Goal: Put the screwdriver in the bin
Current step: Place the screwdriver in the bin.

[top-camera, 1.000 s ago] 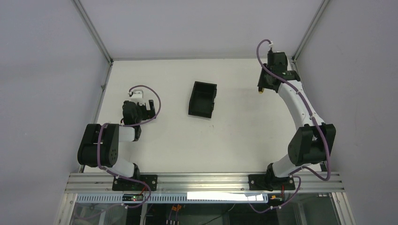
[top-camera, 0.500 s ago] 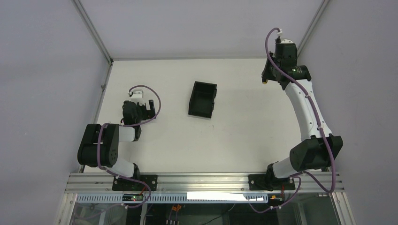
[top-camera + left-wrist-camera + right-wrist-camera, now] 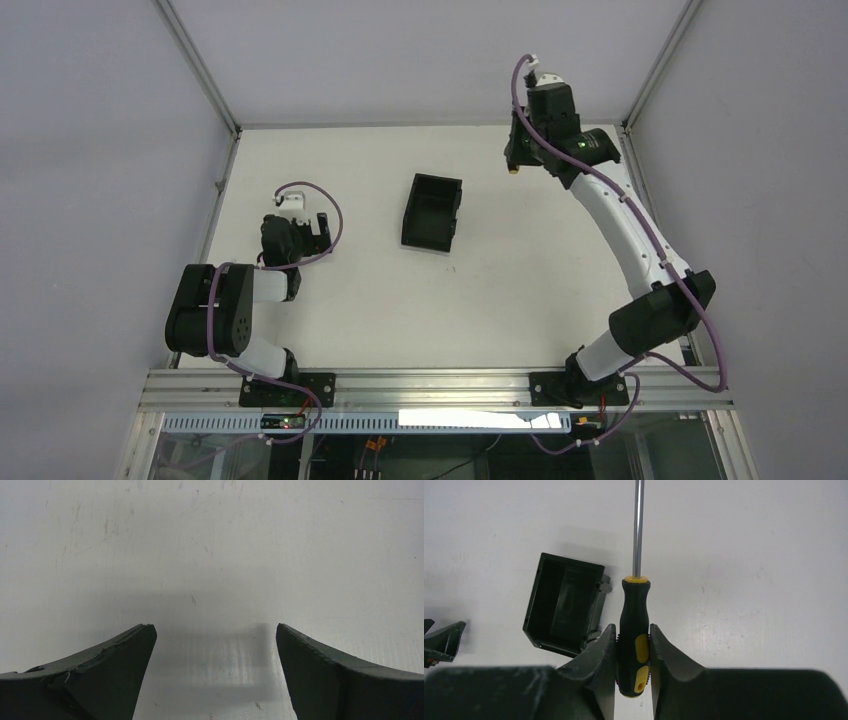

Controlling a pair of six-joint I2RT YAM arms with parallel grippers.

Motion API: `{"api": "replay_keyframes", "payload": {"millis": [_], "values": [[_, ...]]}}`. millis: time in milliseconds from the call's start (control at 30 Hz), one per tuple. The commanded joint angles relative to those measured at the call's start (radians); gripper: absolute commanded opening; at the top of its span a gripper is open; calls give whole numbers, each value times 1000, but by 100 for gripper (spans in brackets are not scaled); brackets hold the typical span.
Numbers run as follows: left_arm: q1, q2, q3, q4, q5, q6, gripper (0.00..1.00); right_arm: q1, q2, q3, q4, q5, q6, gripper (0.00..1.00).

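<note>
**The right gripper grasps the screwdriver**

Its fingers clench the handle, and the shaft points ahead beyond them. The bin lies left of these fingers, with table showing around its walls. The left gripper stands wide apart, holding nothing.

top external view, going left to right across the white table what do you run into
open left gripper → small black rectangular plastic bin → right gripper, raised near the far edge and shut on the thin screwdriver with a black and yellow handle
</note>
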Motion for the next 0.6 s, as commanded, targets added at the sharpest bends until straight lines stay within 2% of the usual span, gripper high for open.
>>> {"api": "replay_keyframes", "payload": {"millis": [0, 267, 567], "values": [[-9, -20, 0, 27, -21, -4, 99, 90, 57, 94, 24, 59, 40, 9], [-9, -21, 0, 27, -21, -4, 99, 237, 154, 185, 44, 142, 64, 9], [-9, -21, 0, 27, -21, -4, 99, 334, 235, 259, 78, 212, 79, 9]]}}
